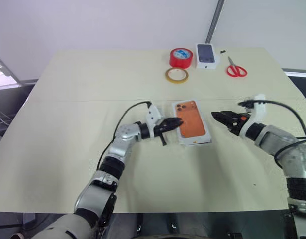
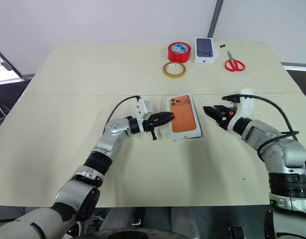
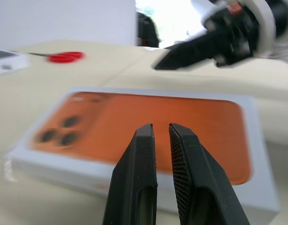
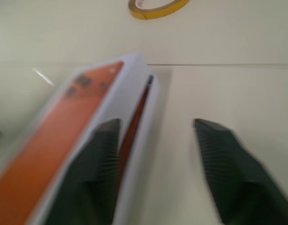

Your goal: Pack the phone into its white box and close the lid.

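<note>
The lid point(image 1: 192, 121), with its orange phone picture facing up, is lying on top of the white box point(image 4: 143, 101) at the middle of the bench point(image 1: 68, 149), so the phone itself is presumably sitting inside, though it cannot be seen directly. In the right wrist view a dark, reddish gap is showing along one long side between lid and box, so the lid appears to be sitting not fully down; judging from that, the packing looks done and what is left is pressing the lid flush. The left claw point(image 1: 173, 123) is moving in the air at 9 o'clock of the box, pointing across toward it, its two fingers point(image 3: 139, 178) nearly together with only a thin slit between them, gripping nothing, its tips at or just against the lid's near edge. The right claw point(image 1: 220, 118) is hovering at 3 o'clock of the box, just beside it and apart from it, its fingers point(image 4: 228, 173) standing clearly spread and empty. A red tape roll point(image 1: 180, 58), a yellow tape ring point(image 1: 176, 75), red scissors point(image 1: 236, 68) and a smaller white box point(image 1: 206, 56) are lying toward 12 o'clock, well apart from the work.
</note>
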You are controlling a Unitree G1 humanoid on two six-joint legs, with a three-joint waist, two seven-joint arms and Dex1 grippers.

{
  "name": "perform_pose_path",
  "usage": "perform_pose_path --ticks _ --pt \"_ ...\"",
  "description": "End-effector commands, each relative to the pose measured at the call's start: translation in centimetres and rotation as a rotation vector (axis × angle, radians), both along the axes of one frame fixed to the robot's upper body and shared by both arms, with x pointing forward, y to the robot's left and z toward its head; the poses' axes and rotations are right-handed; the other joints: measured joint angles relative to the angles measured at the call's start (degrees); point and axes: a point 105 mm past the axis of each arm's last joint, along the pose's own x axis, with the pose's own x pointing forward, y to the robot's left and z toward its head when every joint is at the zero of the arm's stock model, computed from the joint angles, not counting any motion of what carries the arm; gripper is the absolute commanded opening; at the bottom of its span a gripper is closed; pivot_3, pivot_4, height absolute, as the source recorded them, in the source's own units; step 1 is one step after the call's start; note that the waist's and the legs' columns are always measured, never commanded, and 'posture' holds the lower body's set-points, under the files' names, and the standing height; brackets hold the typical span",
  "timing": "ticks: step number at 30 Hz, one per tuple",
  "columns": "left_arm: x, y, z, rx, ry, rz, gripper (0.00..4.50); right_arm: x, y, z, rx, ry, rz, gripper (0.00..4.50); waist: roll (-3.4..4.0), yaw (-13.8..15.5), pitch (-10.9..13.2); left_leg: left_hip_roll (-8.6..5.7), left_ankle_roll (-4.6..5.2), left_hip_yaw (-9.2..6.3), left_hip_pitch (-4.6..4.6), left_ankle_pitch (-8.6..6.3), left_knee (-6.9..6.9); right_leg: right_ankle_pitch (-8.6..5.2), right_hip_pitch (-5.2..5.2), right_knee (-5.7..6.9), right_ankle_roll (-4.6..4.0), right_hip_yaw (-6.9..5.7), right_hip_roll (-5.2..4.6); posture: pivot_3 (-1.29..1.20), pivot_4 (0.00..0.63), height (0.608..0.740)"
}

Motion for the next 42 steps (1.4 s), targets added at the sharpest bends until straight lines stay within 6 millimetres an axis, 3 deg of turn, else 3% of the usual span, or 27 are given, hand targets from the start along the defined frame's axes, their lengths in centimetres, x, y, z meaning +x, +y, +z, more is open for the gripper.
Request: perform_pose_path --ticks 1,2,7,19,31,42 --pt "0.5 0.7 -0.1 0.020 0.021 0.036 0.58 0.6 -0.5 1.1 -0.147 -0.121 -0.002 0.47 0.00 0.03 0.00 0.00 -0.01 0.00 0.00 0.01 0.00 0.00 0.00 0.00 0.00 0.00 0.00 0.00 0.150 0.740" --pt "0.7 0.9 -0.8 0.041 0.074 0.044 0.58 0.7 -0.3 0.9 -0.179 -0.131 0.008 0.03 0.00 0.09 0.00 -0.01 -0.01 0.00 0.00 0.01 0.01 0.00 0.00 0.00 0.00 0.00 0.00 0.00 0.150 0.740" --pt "0.9 0.3 -2.9 0.129 0.202 0.051 0.58 1.1 1.4 1.1 -0.203 -0.175 0.060 0.03 -0.01 0.08 0.00 -0.01 -0.02 -0.01 0.00 0.01 0.01 0.00 0.00 0.00 0.00 0.00 0.00 0.00 0.150 0.740" --pt "0.2 -2.3 -2.3 0.107 0.217 -0.023 0.58 0.5 3.0 0.1 -0.266 -0.173 0.144 0.03 0.00 0.98 0.00 -0.04 -0.06 0.00 0.02 0.03 0.01 0.00 0.00 -0.01 0.00 0.00 0.00 0.00 0.150 0.740" --pt "-1.0 -2.5 -2.2 0.101 0.197 -0.058 0.58 -0.5 2.5 -0.1 -0.281 -0.158 0.150 0.03 0.00 1.20 0.00 -0.04 -0.06 -0.01 0.01 0.03 0.01 0.00 0.00 -0.01 0.00 0.01 -0.01 0.00 0.150 0.740" --pt "-0.8 -2.2 -2.0 0.092 0.208 -0.037 0.58 -1.7 2.4 -0.1 -0.329 -0.150 0.179 0.03 0.00 1.22 0.00 -0.04 -0.06 -0.01 0.02 0.03 0.01 0.00 0.00 0.00 0.00 0.01 -0.01 0.00 0.150 0.740"
